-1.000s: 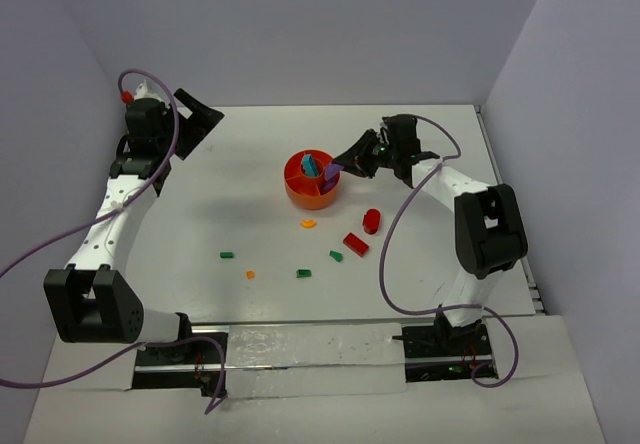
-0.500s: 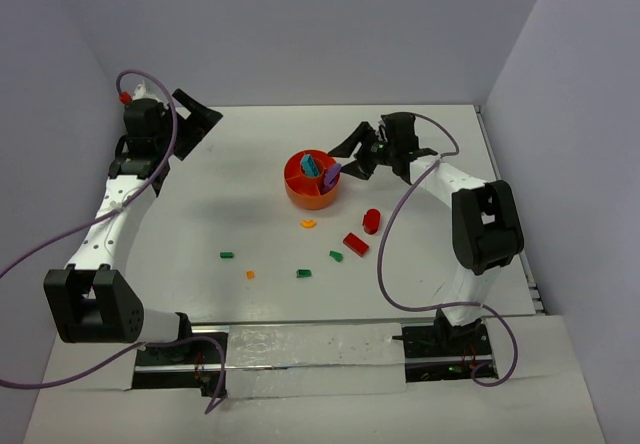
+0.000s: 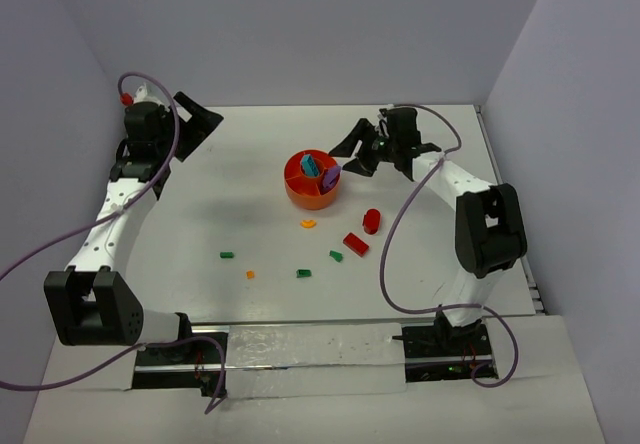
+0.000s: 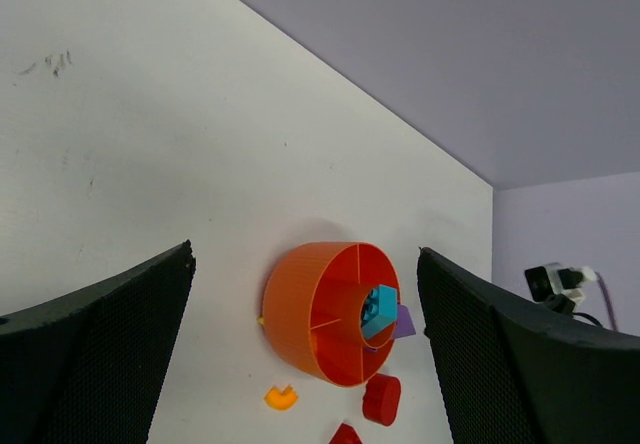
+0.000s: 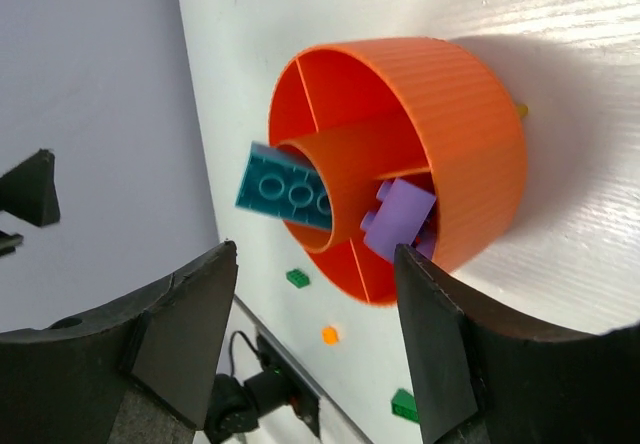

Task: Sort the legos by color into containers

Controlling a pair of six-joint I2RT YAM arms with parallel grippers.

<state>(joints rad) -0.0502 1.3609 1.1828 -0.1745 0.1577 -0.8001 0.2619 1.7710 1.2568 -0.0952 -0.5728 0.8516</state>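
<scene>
The orange bowl [image 3: 311, 179] [image 4: 330, 312] [image 5: 470, 144] stands mid-table. A teal block [image 3: 311, 165] [image 4: 380, 307] [image 5: 285, 192] sticks out of its central hub. A purple block [image 3: 330, 176] [image 4: 404, 321] [image 5: 400, 214] leans in a wedge compartment against the right rim. My right gripper [image 3: 352, 154] [image 5: 315, 249] hangs open just right of the bowl, holding nothing. My left gripper [image 3: 195, 124] [image 4: 305, 254] is open far off at the back left. Loose on the table lie a red round piece [image 3: 371, 221], a red brick [image 3: 355, 244], an orange arc [image 3: 308, 224] and small green bricks [image 3: 303, 273].
Another green brick [image 3: 227, 255] and a tiny orange piece [image 3: 250, 274] lie nearer the front left. Walls close the table at the back and both sides. The arm bases [image 3: 440, 339] and their cables sit along the near edge.
My right gripper has opened and let go of the purple block, which now rests in the bowl. The gripper stayed almost in place. The left arm has not moved.
</scene>
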